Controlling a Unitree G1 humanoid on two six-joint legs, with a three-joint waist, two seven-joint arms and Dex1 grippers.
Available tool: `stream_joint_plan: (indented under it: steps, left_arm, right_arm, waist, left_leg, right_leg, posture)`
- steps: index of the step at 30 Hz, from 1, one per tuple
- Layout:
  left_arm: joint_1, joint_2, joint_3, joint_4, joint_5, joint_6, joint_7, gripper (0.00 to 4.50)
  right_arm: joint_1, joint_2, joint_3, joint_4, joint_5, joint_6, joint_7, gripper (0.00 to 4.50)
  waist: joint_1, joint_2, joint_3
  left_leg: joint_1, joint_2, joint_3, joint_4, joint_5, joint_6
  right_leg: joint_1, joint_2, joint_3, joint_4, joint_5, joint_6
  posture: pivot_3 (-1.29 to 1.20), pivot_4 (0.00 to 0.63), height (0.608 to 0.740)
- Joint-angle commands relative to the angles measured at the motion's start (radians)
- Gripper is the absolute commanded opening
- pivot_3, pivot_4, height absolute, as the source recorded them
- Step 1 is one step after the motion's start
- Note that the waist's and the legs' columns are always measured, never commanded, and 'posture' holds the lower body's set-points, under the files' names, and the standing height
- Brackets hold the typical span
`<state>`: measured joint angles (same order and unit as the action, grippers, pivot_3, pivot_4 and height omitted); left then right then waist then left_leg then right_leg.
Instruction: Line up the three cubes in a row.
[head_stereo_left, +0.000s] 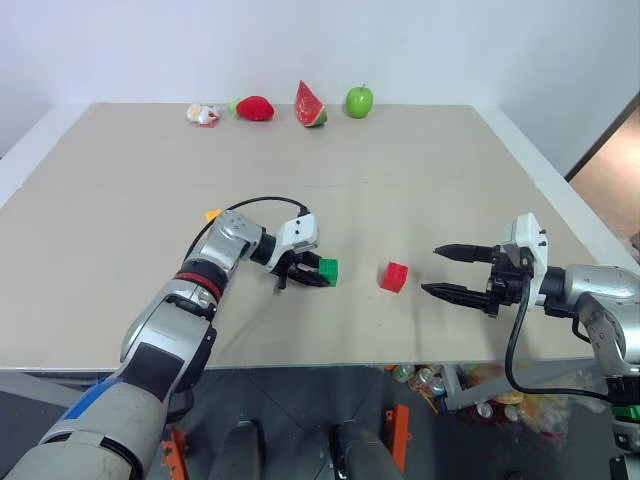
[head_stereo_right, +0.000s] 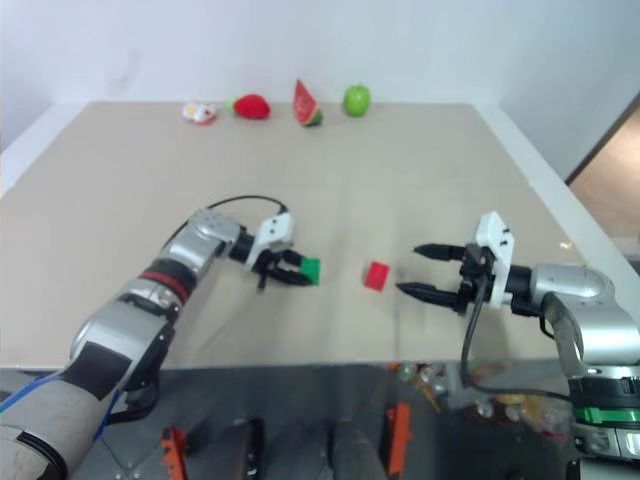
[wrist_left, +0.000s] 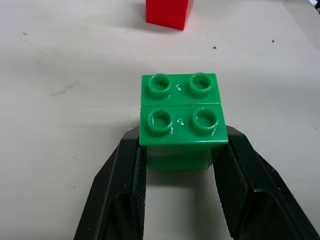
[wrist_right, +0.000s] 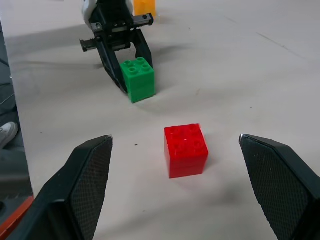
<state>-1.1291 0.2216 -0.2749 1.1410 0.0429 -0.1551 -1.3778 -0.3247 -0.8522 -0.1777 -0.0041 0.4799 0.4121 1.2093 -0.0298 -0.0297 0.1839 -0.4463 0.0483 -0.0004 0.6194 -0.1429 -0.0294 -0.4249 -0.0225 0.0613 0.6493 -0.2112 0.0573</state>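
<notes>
1. Green cube (wrist_left: 180, 117): pinched in the left gripper (head_stereo_left: 312, 270), one black finger (wrist_left: 122, 192) on each flat side wall, studs up. It sits at tabletop (head_stereo_left: 400, 180) level, just left of the red cube (head_stereo_left: 394, 276), a small gap between them.
2. Red cube rests free on the tabletop between the two grippers, studs up, nothing touching it.
3. Yellow-orange cube (wrist_right: 144, 6) lies behind the left arm, well apart from the other two. Not in line yet.
4. Right gripper (head_stereo_left: 446, 271) is spread wide, fingers aimed at the red cube from its right, clear of it.
5. Handling, my read: hard moulded plastic, light, rigid, not fragile. Won't deform under squeeze.
6. Smooth glossy walls likely slip, so a square grip matters; a skewed pinch may twist or pop the cube out.
7. Best hold: opposite flat side walls, mid-height, below the studs. Avoid corners and the studded top.
8. Being so light, cubes will skid if nudged; release straight and back off without brushing neighbours.
</notes>
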Motion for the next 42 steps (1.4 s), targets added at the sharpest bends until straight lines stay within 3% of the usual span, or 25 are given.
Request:
stream_joint_plan:
  steps: [1,13,15,21,22,27,33,38,42]
  left_arm:
    - [-0.043,-0.021,0.018,0.015,0.013,-0.033,0.021,1.31]
    - [-0.033,-0.019,0.036,0.027,0.027,-0.049,0.052,1.31]
    - [-0.029,-0.016,0.045,0.027,0.026,-0.048,0.075,2.36]
    - [-0.015,0.006,0.058,0.014,0.025,-0.05,0.081,4.34]
    - [-0.013,0.013,0.058,0.011,0.023,-0.037,0.062,4.47]
    - [0.043,0.099,0.095,-0.093,-0.029,0.011,-0.038,4.47]
    - [0.228,0.304,0.12,-0.462,-0.109,0.199,-0.188,4.47]
    - [0.428,0.442,0.259,-0.758,-0.234,0.411,-0.096,4.47]
    - [0.555,0.479,0.386,-0.922,-0.303,0.517,0.054,4.47]
  right_arm:
    - [-0.021,-0.005,-0.037,-0.039,0.03,0.006,-0.024,4.22]
    - [-0.08,0.021,0.008,-0.007,0.021,-0.003,-0.032,4.22]
    - [-0.086,0.021,0.01,-0.001,0.02,-0.005,-0.031,4.22]
    - [-0.106,0.023,0.014,0.013,0.019,-0.007,-0.026,4.22]
    - [-0.11,0.023,0.015,0.015,0.019,-0.006,-0.025,4.22]
    - [-0.127,0.021,0.014,0.021,0.025,-0.006,-0.015,4.22]
    - [-0.16,0.035,0.029,0.016,0.022,-0.008,-0.01,4.22]
    - [-0.212,0.114,0.096,-0.053,0.021,0.005,-0.049,4.22]
    - [-0.279,0.211,0.166,-0.033,-0.051,-0.038,-0.129,4.22]
  waist:
    - [0.002,0.0,0.0]
    - [0.003,0.0,0.0]
    - [0.003,0.0,0.0]
    - [0.003,0.0,0.0]
    - [0.003,0.0,0.0]
    - [-0.004,0.0,0.0]
    - [-0.018,0.0,0.0]
    - [-0.021,0.0,0.0]
    - [-0.019,0.0,0.0]
  left_leg:
    - [0.0,0.0,0.0,0.0,0.0,0.0]
    - [0.0,0.0,0.0,0.0,0.0,0.0]
    - [0.0,0.0,0.0,0.0,0.0,0.0]
    - [0.0,0.0,0.0,0.0,0.0,0.0]
    - [0.0,0.0,0.0,0.0,0.0,0.0]
    - [0.0,0.0,0.0,-0.001,0.0,0.0]
    - [0.0,0.001,-0.001,-0.001,0.0,0.0]
    - [0.002,0.003,0.0,-0.002,0.0,0.0]
    - [0.003,0.005,-0.001,-0.001,0.0,0.0]
  right_leg:
    - [0.0,0.0,0.0,0.0,0.0,0.0]
    - [0.0,0.0,0.0,0.0,0.0,0.001]
    - [0.0,0.0,0.0,0.0,0.0,0.001]
    - [0.0,0.0,0.0,0.0,0.0,0.001]
    - [0.0,0.0,0.0,0.0,0.0,0.001]
    - [0.0,0.001,0.0,0.0,0.0,0.0]
    - [-0.001,0.001,0.0,0.001,0.0,0.0]
    - [-0.001,0.002,0.0,0.002,0.0,-0.002]
    - [0.0,0.003,-0.002,0.003,0.001,-0.004]
  posture:
    - [0.0,0.15,0.74]
    - [0.0,0.15,0.74]
    - [0.0,0.15,0.74]
    - [0.0,0.15,0.74]
    - [0.0,0.15,0.74]
    - [0.0,0.15,0.74]
    - [0.0,0.15,0.74]
    - [0.0,0.15,0.74]
    - [0.0,0.15,0.74]
